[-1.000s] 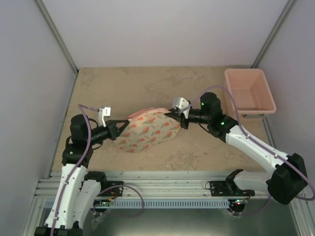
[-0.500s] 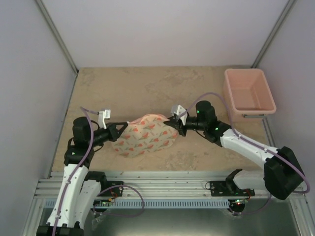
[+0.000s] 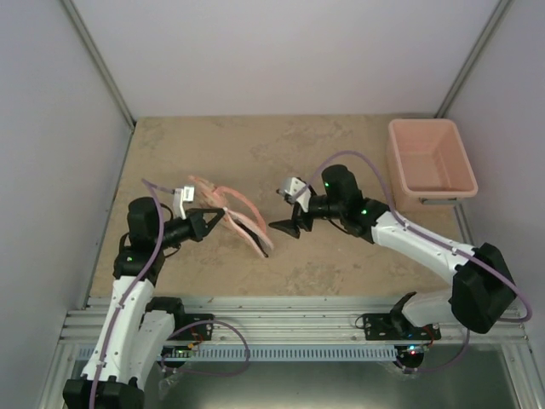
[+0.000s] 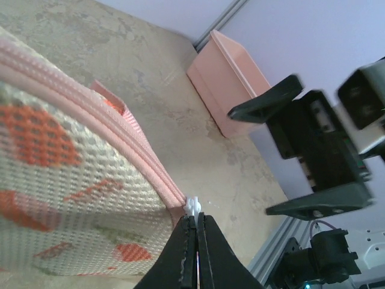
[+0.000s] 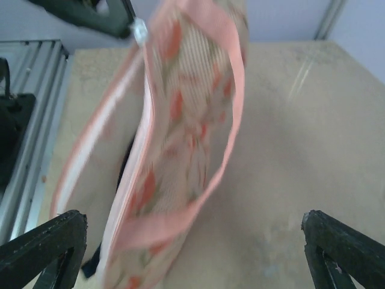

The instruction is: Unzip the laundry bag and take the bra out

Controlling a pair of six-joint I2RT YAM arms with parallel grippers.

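The laundry bag hangs edge-on over the table, pale cream mesh with orange-red print and pink zip trim. My left gripper is shut on its small white zipper pull. The bag's seam gapes, and in the gap a dark navy sliver of the bra shows; the rest is hidden inside. Just right of the bag, my right gripper stands wide open and holds nothing. In its wrist view the bag hangs ahead of the spread fingers, apart from them.
A rigid pink plastic tub stands at the table's back right corner. White walls close in the left, right and back. The aluminium rail with the arm bases runs along the near edge.
My right gripper has opened and let go of the bag's right end. The bag has swung left and down, now hanging edge-on from my left gripper alone.
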